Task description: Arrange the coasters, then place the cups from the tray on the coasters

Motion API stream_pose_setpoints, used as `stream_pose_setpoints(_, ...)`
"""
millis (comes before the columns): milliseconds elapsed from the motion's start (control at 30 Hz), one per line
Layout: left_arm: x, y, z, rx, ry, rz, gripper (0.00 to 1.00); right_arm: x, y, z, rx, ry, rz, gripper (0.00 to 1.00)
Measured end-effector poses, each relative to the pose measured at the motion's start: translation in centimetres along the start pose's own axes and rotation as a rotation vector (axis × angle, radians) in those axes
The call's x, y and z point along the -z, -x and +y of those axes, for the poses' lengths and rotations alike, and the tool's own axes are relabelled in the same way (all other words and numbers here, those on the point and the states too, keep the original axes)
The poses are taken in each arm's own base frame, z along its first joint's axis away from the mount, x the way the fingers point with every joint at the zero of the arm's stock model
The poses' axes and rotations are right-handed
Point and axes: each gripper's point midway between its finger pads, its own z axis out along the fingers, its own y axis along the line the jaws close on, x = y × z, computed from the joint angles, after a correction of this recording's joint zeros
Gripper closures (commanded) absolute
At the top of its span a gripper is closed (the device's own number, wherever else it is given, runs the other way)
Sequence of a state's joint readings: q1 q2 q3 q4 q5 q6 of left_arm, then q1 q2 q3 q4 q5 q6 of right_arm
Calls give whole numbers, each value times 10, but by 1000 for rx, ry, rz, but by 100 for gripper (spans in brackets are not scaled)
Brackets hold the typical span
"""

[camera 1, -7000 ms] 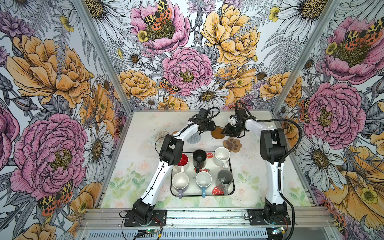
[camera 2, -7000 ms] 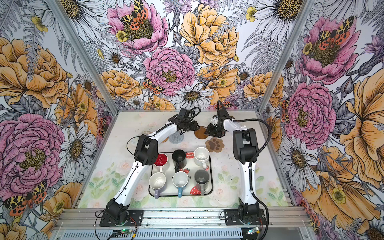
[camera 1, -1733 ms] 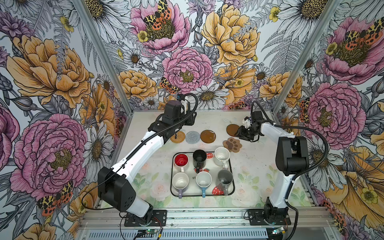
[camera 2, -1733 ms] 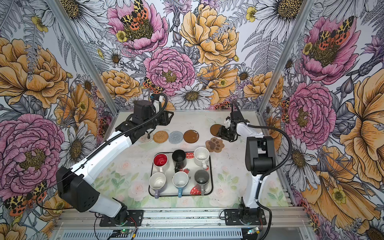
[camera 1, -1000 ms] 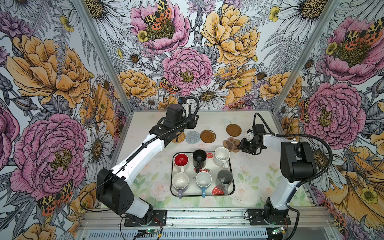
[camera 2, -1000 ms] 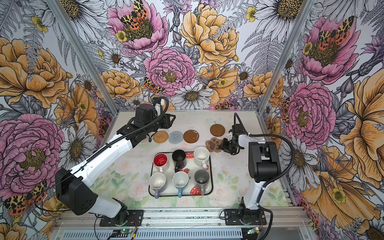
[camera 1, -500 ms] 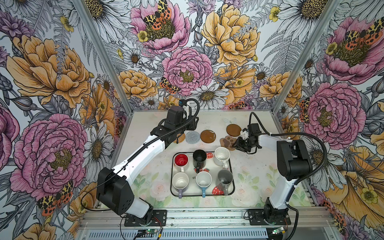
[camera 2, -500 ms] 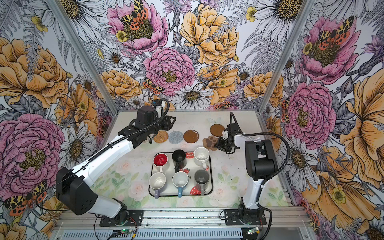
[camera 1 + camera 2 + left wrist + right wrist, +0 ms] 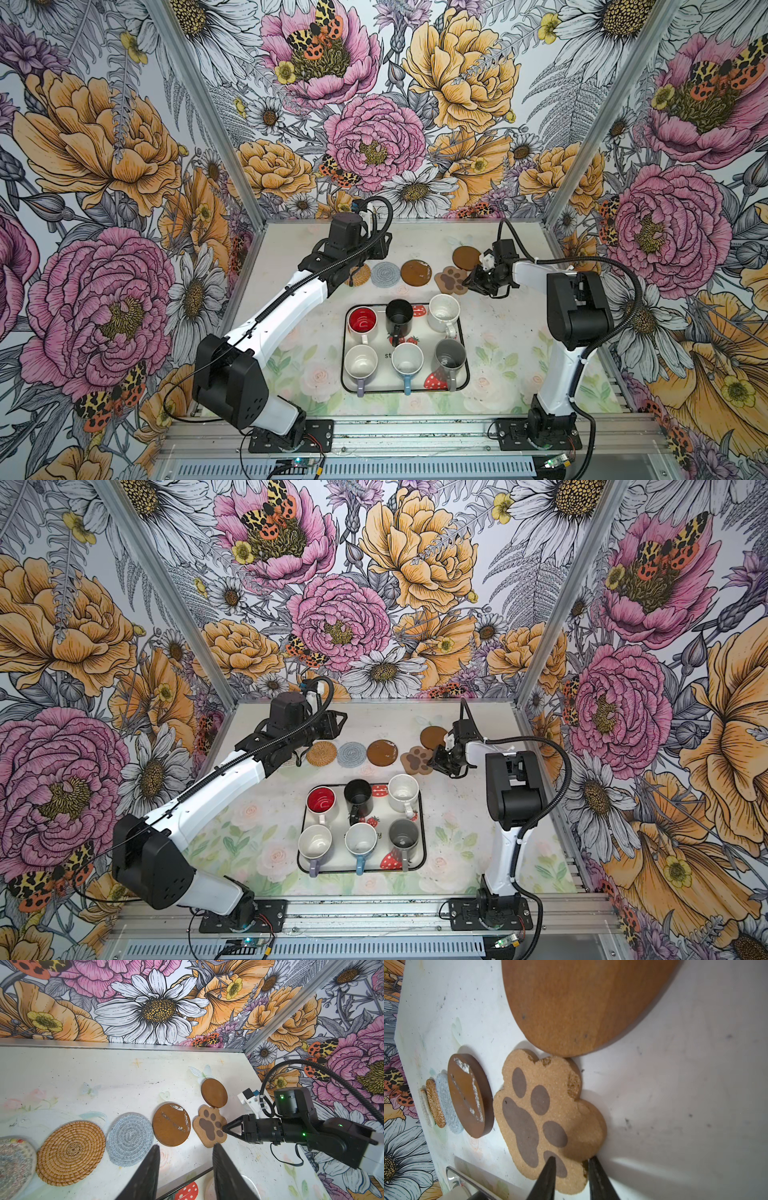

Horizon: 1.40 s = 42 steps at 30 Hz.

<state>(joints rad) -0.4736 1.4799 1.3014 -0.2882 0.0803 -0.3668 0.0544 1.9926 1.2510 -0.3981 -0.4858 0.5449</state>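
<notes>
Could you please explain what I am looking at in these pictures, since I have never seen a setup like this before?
Two white robot arms are mounted at the front of a table inside a flower-papered booth. Two near-identical pictures look down from overhead; the other two come from cameras on each wrist. Six cups stand on a strawberry tray; beyond it lie six coasters. The left fingers hang apart, empty. The right fingers straddle the edge of the paw coaster; whether they pinch it, I cannot tell.
</notes>
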Motion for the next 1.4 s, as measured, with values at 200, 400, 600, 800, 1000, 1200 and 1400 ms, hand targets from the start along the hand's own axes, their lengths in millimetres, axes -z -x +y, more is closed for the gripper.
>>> stream_pose_setpoints(200,0,0,1,4,-4,2,57,-6,18,6,1,10,-18,70)
stream_pose_setpoints(400,-1,-1,0,6,-13,7,57,-2,27,6,-3,13,-36,67)
stream_pose_setpoints(600,-1,-1,-1,7,-14,8,57,15,19,7,0,8,-56,67)
stream_pose_setpoints(800,-1,-4,-8,1,-27,14,57,27,-5,8,12,-2,-49,71)
stream_pose_setpoints(1000,-1,-7,-13,-4,-37,20,57,14,-30,11,33,-16,9,78)
stream_pose_setpoints(1200,1,-5,-15,-6,-43,14,57,1,-38,14,44,-21,42,82)
stream_pose_setpoints(1400,2,-5,-16,-7,-44,12,57,-7,-32,15,40,-16,50,83)
